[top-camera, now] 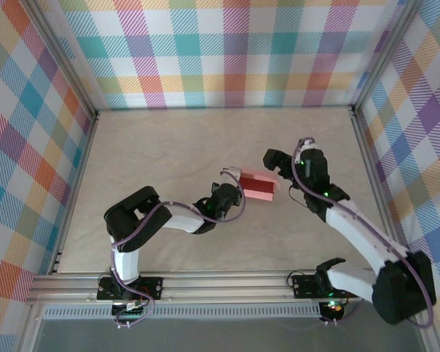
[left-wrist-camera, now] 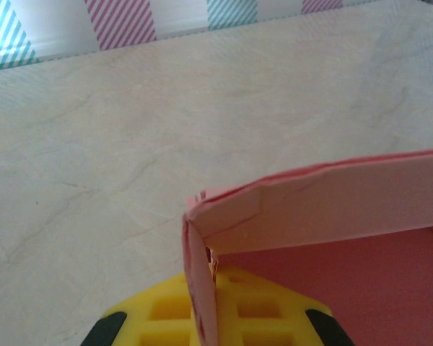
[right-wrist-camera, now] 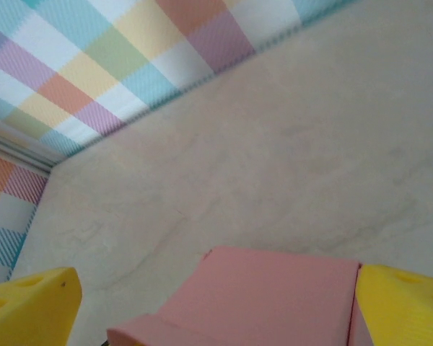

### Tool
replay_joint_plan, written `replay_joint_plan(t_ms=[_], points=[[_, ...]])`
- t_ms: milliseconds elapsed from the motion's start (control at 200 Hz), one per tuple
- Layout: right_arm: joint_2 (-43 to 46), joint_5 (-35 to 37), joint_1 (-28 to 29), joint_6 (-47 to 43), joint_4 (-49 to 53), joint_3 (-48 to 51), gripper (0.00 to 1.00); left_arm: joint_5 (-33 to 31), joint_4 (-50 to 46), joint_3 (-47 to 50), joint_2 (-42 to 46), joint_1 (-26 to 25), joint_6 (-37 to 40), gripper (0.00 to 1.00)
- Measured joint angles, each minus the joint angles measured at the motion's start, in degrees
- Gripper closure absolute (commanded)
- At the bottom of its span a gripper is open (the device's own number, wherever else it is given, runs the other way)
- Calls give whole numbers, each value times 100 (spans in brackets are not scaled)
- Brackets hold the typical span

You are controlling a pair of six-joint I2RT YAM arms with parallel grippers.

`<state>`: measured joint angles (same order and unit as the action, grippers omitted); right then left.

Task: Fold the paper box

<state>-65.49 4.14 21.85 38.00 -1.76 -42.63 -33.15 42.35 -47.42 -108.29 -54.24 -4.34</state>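
Two grippers at paper box [top-camera: 258, 187].
L gripper [left-wrist-camera: 206, 306] pinches box wall; R gripper [right-wrist-camera: 216, 288] wide open, straddling box.

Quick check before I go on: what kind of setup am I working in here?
Likely a lab test cell, not a home: plaid-printed walls boxing in a pale table, with an aluminium rail along the near edge.

Left fingers [left-wrist-camera: 166, 317] pinched together, right fingers [right-wrist-camera: 29, 303] spread (wide apart)
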Motion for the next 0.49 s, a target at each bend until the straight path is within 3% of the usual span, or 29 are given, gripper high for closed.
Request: replay_joint_plan(t_ms=[200,385,495], points=[[-1038,-450,-151,518,184,-107,4,-42,-107,144,0,-55,90,89],[-1416,-682,-225,789,79,63,3,-39,-243,308,0,-55,101,86],[-1497,-726,-234,833,24,116,3,-39,-328,363,4,-81,142,70]])
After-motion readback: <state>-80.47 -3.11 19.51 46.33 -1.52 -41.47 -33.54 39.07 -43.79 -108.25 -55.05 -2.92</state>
